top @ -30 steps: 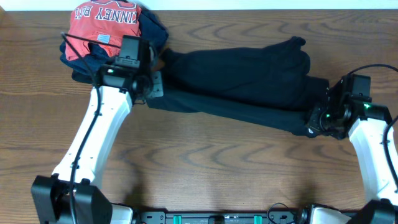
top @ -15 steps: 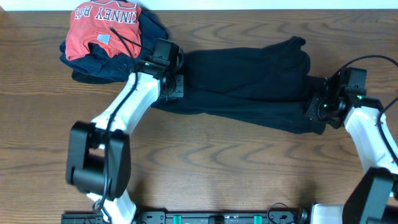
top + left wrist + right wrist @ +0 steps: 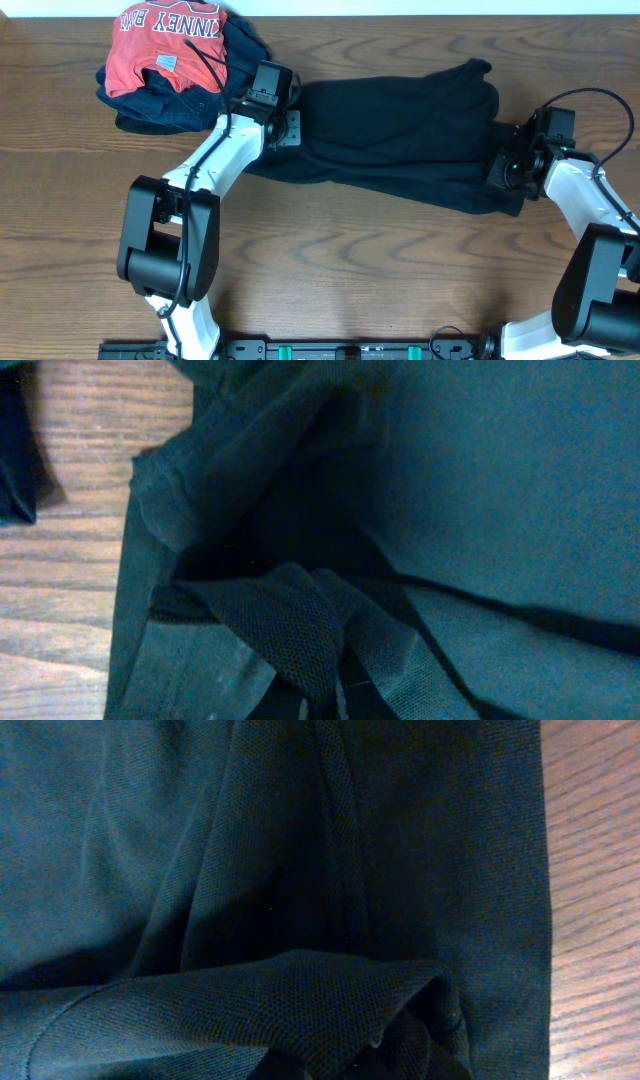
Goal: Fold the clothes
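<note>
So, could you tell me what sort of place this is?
Likely a robotics lab bench: a wood-grain table, left arm and right arm on a black shirt, other clothes piled nearby.

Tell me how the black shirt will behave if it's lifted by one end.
The black shirt will probably hang limp: it lies in soft creases and bunched folds. Its fine knit weave looks light, so it should lift easily. Pushed across the wooden table, it would likely bunch rather than slide whole.
</note>
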